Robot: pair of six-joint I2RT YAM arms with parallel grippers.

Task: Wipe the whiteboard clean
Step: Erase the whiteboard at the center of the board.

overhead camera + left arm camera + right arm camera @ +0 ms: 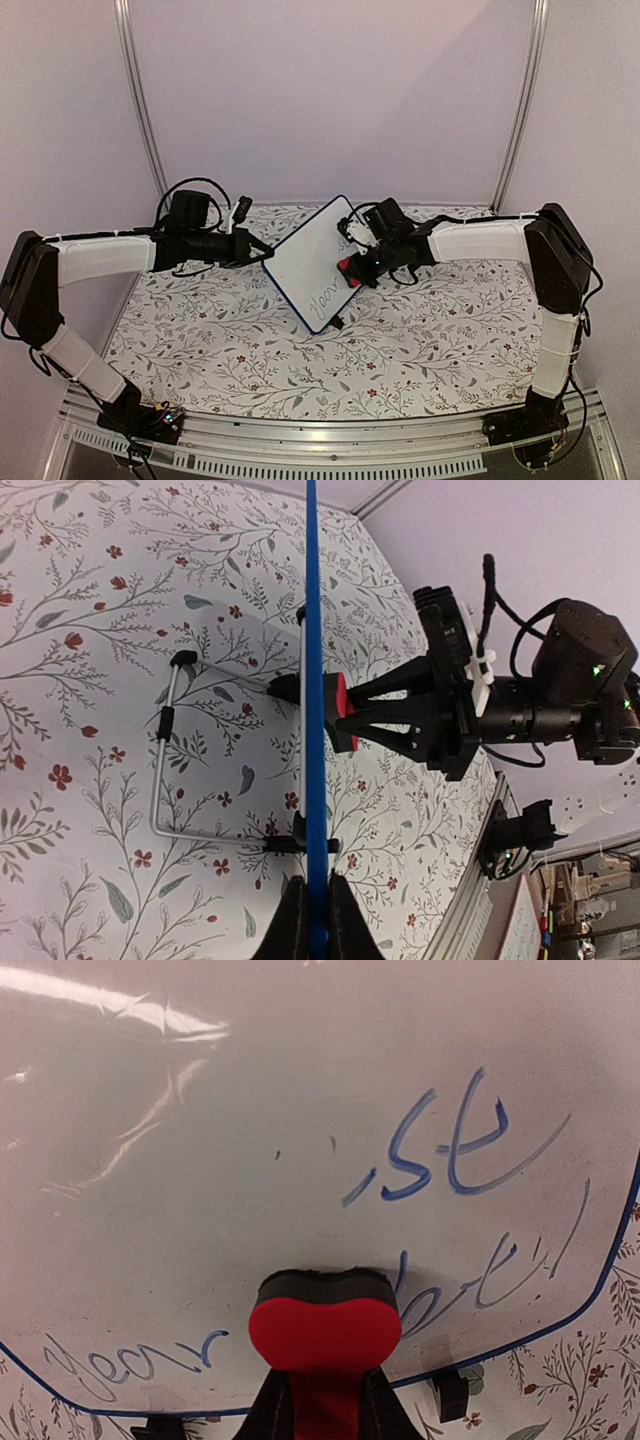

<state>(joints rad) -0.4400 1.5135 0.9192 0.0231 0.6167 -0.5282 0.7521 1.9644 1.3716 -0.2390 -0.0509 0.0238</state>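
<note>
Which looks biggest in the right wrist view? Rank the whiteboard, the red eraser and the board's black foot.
1. whiteboard: fills most of the frame.
2. red eraser: clearly smaller, though its nearness to the camera enlarges it.
3. black foot: smallest.

Whiteboard (180, 1210): white, blue frame, blue handwriting. Eraser (325, 1332): red, black pad. Worktop (420, 350): white, grey-vine, red-flower print.

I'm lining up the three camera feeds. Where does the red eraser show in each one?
Top external: red eraser near centre, over the whiteboard's right part.
Left wrist: centre, just right of the board's edge-on blue frame.
Right wrist: bottom centre, against the written face.
Shared landmark: the whiteboard's blue frame.
</note>
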